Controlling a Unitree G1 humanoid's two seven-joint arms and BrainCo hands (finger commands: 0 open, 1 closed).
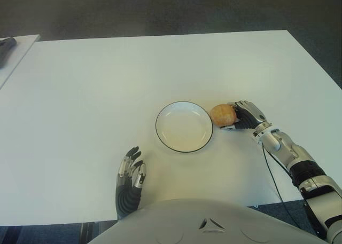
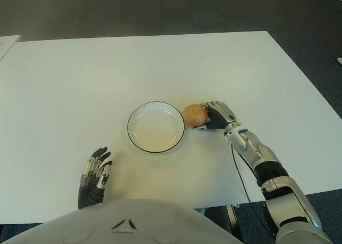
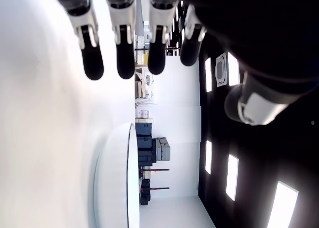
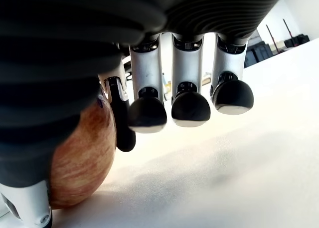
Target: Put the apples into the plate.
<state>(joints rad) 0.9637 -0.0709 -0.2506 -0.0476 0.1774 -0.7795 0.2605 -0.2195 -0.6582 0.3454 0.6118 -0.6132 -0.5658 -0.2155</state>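
— How many things are on the white table [image 1: 80, 84]?

— One round white black-rimmed plate [image 1: 184, 126] and one reddish-yellow apple [image 1: 223, 115], just beside the plate's right rim.

— And the hands?

— The left hand [image 1: 130, 174] lies near the table's front edge, fingers straight, holding nothing. The right hand [image 1: 247, 116] reaches in with curled fingers [image 4: 189, 106]; the apple sits against its palm.

White table [image 1: 80, 94], round white dark-rimmed plate [image 1: 184, 126] near its middle, apple [image 1: 223, 115] just right of it
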